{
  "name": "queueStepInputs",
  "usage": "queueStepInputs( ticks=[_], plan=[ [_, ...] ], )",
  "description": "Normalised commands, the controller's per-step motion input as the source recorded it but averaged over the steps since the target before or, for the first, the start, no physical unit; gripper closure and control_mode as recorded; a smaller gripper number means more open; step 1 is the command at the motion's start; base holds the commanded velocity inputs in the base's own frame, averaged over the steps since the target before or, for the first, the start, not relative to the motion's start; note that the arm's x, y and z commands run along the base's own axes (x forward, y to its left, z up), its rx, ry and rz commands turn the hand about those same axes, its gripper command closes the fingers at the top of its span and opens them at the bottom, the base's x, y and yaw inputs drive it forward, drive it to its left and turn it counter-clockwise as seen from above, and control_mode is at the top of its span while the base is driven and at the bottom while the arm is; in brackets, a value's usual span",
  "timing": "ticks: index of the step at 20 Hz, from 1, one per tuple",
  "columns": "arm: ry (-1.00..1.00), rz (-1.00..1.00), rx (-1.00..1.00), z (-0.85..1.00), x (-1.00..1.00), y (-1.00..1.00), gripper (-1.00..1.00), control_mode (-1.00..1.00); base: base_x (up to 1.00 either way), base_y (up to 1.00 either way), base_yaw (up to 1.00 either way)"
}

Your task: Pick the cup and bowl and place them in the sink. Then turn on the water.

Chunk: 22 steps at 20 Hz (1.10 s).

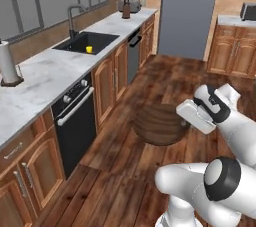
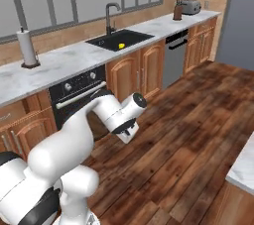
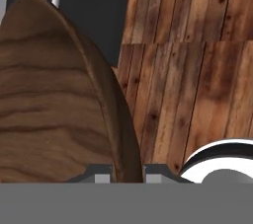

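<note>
The wide dark brown wooden bowl [image 1: 159, 124] hangs tilted over the wood floor, and my gripper [image 1: 184, 117] is shut on its rim. In the hand view the bowl [image 3: 54, 99] takes up the left side, its rim pinched between the two tips of the gripper [image 3: 127, 175]. The small yellow cup [image 1: 89, 49] stands inside the black sink [image 1: 70, 46] in the marble counter to the left. From the other side the cup [image 2: 121, 46] shows in the sink [image 2: 106, 41], below the black gooseneck faucet [image 2: 110, 13]. No water is in view at the faucet [image 1: 73, 17].
A black oven [image 1: 76, 117] and wooden cabinets line the counter's front. A paper towel roll [image 1: 8, 64] stands on the near counter, a toaster [image 1: 130, 4] at the far end. A grey fridge [image 1: 189, 11] rises behind, and an island corner [image 2: 243, 168] juts in on the right.
</note>
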Motion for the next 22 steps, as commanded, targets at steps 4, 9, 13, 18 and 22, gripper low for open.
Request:
queueStepInputs(
  ticks=[4, 9, 13, 18, 22],
  plan=[
    [0.00, 0.00, 0.00, 0.00, 0.00, 0.00, 1.00, 1.00, 0.57, 0.00, -0.29],
    [0.00, 0.00, 0.00, 0.00, 0.00, 0.00, 1.00, 1.00, 0.60, 0.00, -0.27],
    [0.00, 0.00, 0.00, 0.00, 0.00, 0.00, 1.00, 1.00, 0.62, 0.05, -0.26],
    [0.00, 0.00, 0.00, 0.00, 0.00, 0.00, 1.00, 1.00, 0.66, 0.17, -0.27],
    [0.00, 0.00, 0.00, 0.00, 0.00, 0.00, 1.00, 1.00, 0.53, 0.38, -0.30]
  ],
)
